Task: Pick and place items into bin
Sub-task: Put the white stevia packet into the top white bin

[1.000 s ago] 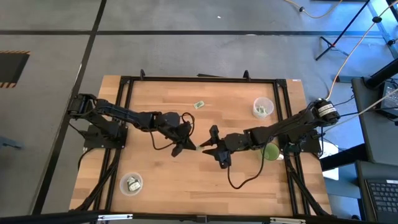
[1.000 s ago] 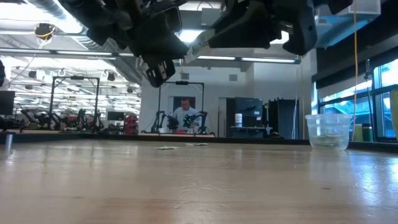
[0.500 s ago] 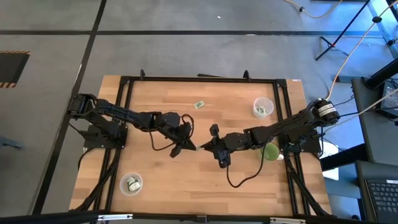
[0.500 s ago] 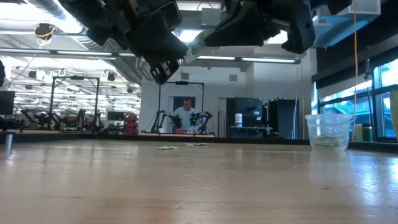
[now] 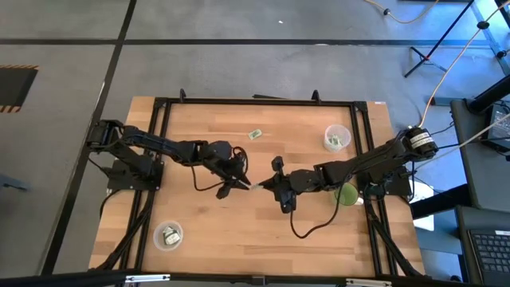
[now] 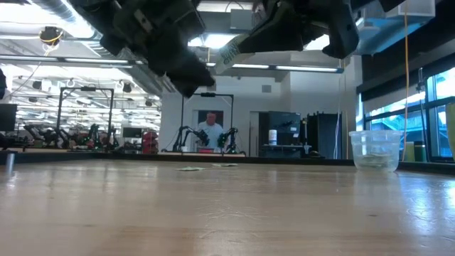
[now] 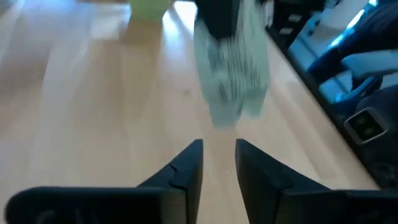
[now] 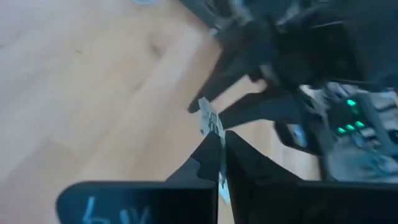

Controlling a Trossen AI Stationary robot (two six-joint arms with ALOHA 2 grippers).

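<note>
**Packet passed from left arm to right arm**

Fingers of the right gripper [image 5: 259, 186] are clamped on a small green-and-white packet [image 6: 229, 51], held high over the middle of the table [image 5: 207, 247]. A second ago the left gripper [image 5: 243, 182] pinched that packet. Now its fingers have let go and stand apart, just at nine o'clock of it. So the hand-over looks done. Next, the right arm can likely carry it to the cup [image 5: 337, 138] at two o'clock. Another packet [image 5: 255, 134] lies at twelve o'clock.
</note>
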